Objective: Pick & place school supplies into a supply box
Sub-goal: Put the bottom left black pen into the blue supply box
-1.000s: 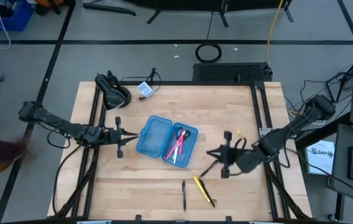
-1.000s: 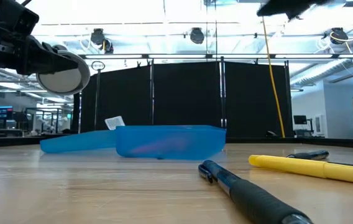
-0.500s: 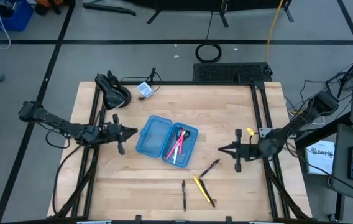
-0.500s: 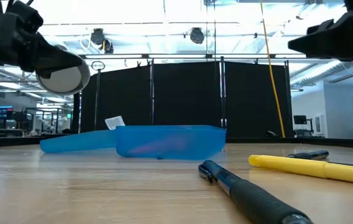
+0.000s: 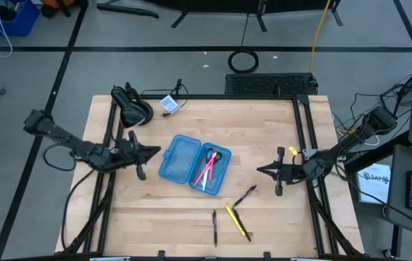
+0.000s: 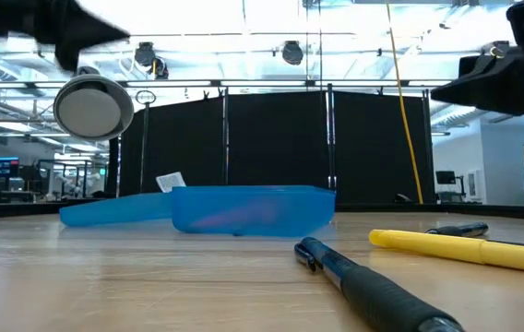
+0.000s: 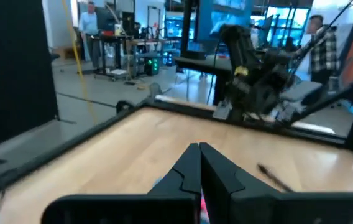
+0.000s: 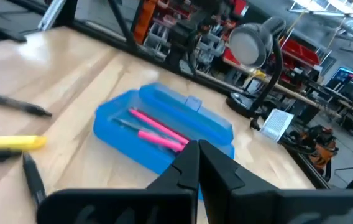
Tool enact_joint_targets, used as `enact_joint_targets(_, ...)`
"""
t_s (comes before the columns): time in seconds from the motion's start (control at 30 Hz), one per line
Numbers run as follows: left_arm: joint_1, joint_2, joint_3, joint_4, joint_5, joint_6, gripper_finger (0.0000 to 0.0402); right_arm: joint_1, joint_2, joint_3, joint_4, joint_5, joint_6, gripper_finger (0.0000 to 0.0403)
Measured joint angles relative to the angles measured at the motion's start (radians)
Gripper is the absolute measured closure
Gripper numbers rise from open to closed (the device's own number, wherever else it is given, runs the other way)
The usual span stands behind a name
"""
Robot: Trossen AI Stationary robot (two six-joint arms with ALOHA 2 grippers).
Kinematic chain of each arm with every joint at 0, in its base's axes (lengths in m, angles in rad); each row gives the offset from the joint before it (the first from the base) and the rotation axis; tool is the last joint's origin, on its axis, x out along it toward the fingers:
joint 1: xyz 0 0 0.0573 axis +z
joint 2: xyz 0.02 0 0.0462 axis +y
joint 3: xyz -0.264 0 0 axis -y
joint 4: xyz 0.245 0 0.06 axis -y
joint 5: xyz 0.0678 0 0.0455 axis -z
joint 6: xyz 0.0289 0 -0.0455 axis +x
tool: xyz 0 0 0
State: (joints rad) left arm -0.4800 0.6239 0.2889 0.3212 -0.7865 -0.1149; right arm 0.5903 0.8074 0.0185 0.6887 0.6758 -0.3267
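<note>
The blue supply box (image 5: 191, 161) lies open on the table's middle, its lid half on the left. Its tray half holds the scissors (image 5: 215, 154) and pink pens (image 5: 206, 172); the pink pens also show in the right wrist view (image 8: 158, 130). A black pen (image 5: 246, 196), a second black pen (image 5: 215, 227) and a yellow pen (image 5: 238, 221) lie on the table nearer the front edge. My left gripper (image 5: 159, 151) is shut and empty, just left of the box. My right gripper (image 5: 259, 170) is shut and empty, right of the box, pointing at it (image 8: 198, 152).
A black desk lamp (image 5: 133, 107) and a small white-blue card (image 5: 168, 104) sit at the far left corner. In the low view the black pen (image 6: 373, 290) and the yellow pen (image 6: 465, 247) lie close to the camera. People stand in the room beyond the table.
My right gripper has drawn back toward the table's right edge, away from the black pen, which lies on the table right of the box. My left gripper has risen and tipped a little beside the box's lid half. The box and the other pens have stayed put.
</note>
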Motion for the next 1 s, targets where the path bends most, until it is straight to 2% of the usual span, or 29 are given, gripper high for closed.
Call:
enact_joint_targets(0.1, -0.070, 0.154, 0.230, -0.172, -0.133, -0.017, 0.0398, 0.000, -0.002, 0.000, -0.012, 0.000, -0.004, 0.0403)
enact_joint_targets(0.23, -0.134, 0.400, 0.590, -0.460, -0.298, -0.188, 0.0397, 0.000, -0.002, -0.001, -0.026, -0.031, -0.001, 0.0403)
enact_joint_targets(0.33, -0.161, 0.585, 0.864, -0.659, -0.334, -0.341, 0.0399, 0.000, -0.002, -0.002, -0.051, -0.105, 0.000, 0.0403)
enact_joint_targets(0.43, -0.172, 0.771, 1.123, -0.849, -0.327, -0.488, 0.0399, 0.000, -0.002, -0.002, -0.051, -0.140, -0.002, 0.0403)
enact_joint_targets(0.5, -0.173, 0.888, 1.298, -0.983, -0.289, -0.581, 0.0399, 0.000, -0.002, -0.002, -0.055, -0.186, -0.006, 0.0403)
enact_joint_targets(0.6, -0.164, 1.050, 1.533, -1.175, -0.183, -0.736, 0.0399, 0.000, -0.002, -0.002, -0.058, -0.317, -0.026, 0.0403)
enact_joint_targets(0.77, -0.140, 1.303, 1.844, -1.469, -0.025, -1.021, 0.0400, 0.001, -0.001, -0.003, -0.083, -0.491, -0.020, 0.0403)
enact_joint_targets(0.9, -0.112, 1.469, 1.993, -1.675, 0.127, -1.251, 0.0400, 0.003, -0.001, -0.003, -0.112, -0.526, 0.051, 0.0403)
enact_joint_targets(1.0, -0.079, 1.563, 2.014, -1.753, 0.271, -1.393, 0.0400, 0.018, -0.002, -0.003, -0.111, -0.523, 0.083, 0.0403)
